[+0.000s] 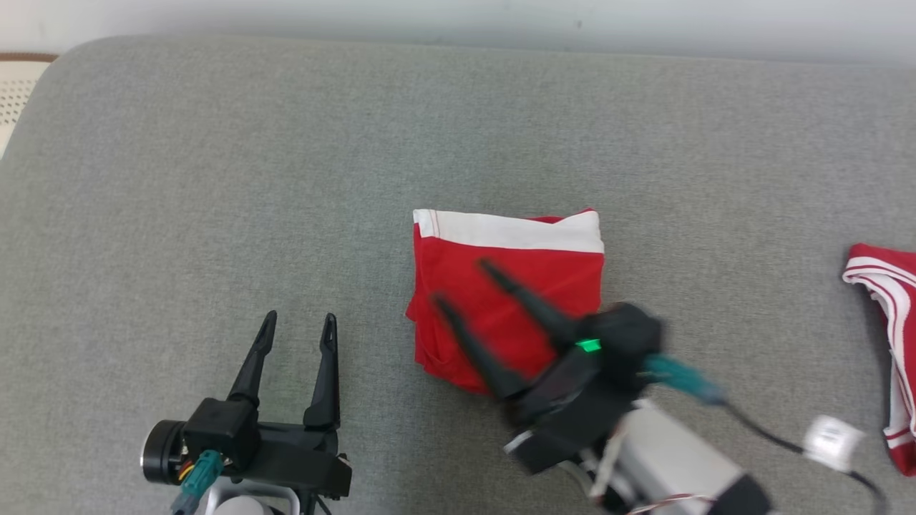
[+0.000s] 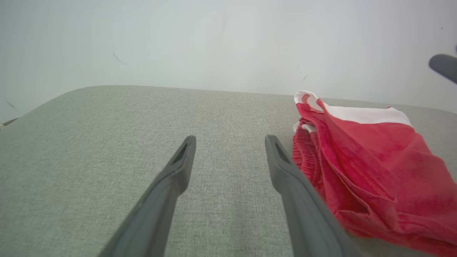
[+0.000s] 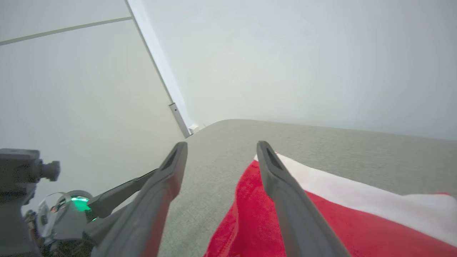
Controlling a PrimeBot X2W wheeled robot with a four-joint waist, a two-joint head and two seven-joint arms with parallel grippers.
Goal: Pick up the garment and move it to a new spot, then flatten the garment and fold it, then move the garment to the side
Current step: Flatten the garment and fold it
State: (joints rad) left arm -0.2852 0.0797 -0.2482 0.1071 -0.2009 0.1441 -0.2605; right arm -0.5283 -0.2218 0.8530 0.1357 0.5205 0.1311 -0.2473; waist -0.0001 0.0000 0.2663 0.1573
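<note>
The folded red garment (image 1: 558,275) lies in the middle of the grey cushion (image 1: 215,179), soft, light and floppy; a pinch through all layers at one edge should keep the fold together. The right gripper (image 1: 460,281) above it and the left gripper (image 1: 300,317) beside it are both spread wide and empty. Bare cushion opens leftward; a second garment (image 1: 887,300) crowds the right edge.
</note>
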